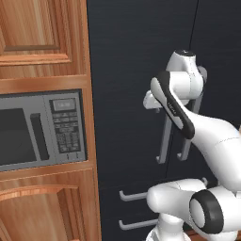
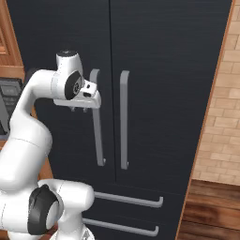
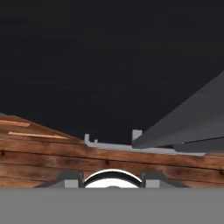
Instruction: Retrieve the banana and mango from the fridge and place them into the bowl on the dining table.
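A home kitchen: a tall black double-door fridge (image 2: 154,93) with long silver handles (image 2: 123,119) and lower drawers (image 2: 136,206) stands flush beside warm wooden cabinets (image 1: 42,33) housing a built-in silver microwave (image 1: 42,128). A pale brick wall (image 2: 222,117) and wood-plank floor (image 2: 211,211) flank the fridge's other side.
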